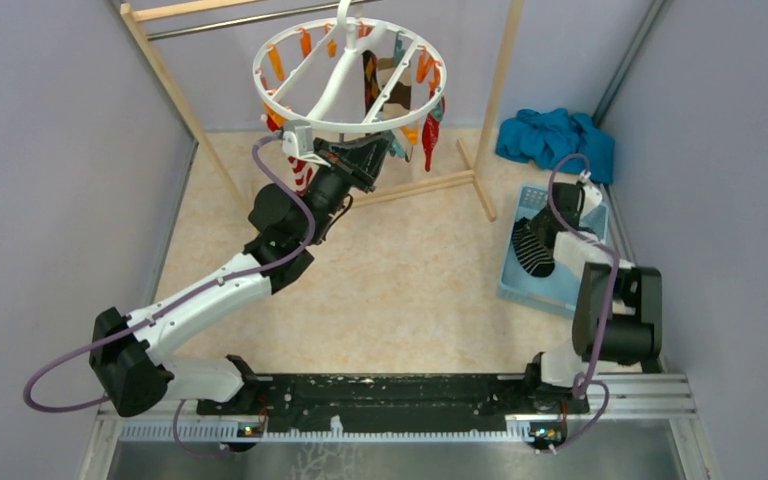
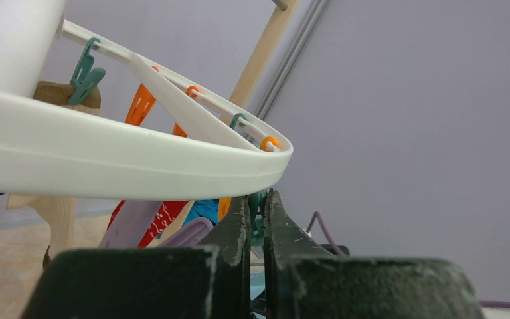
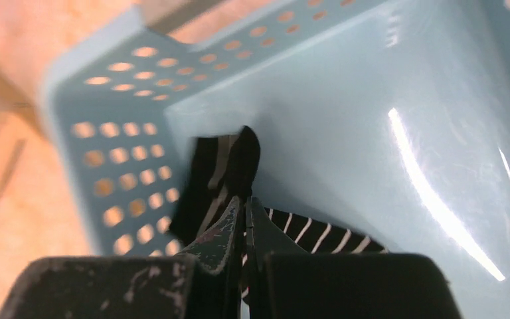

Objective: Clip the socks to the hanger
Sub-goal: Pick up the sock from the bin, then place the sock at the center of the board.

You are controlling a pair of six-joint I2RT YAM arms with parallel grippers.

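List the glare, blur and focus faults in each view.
Top external: evenly lit, sharp, faint shadows. Left wrist: the hanger, close to the lens, looks soft along its rim. Right wrist: a glare streak crosses the floor of the basket, its perforated wall is blurred, and the black striped sock reads fairly crisp.

White-and-black jointed arms [image 1: 200,295] with looping purple cables [image 1: 257,150] on a black base rail [image 1: 390,390].

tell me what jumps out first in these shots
The white hanger hangs top centre with bright clips and a few socks on it, and the left gripper is shut just under its rim. At right, the right gripper pinches a black striped sock inside the blue basket.
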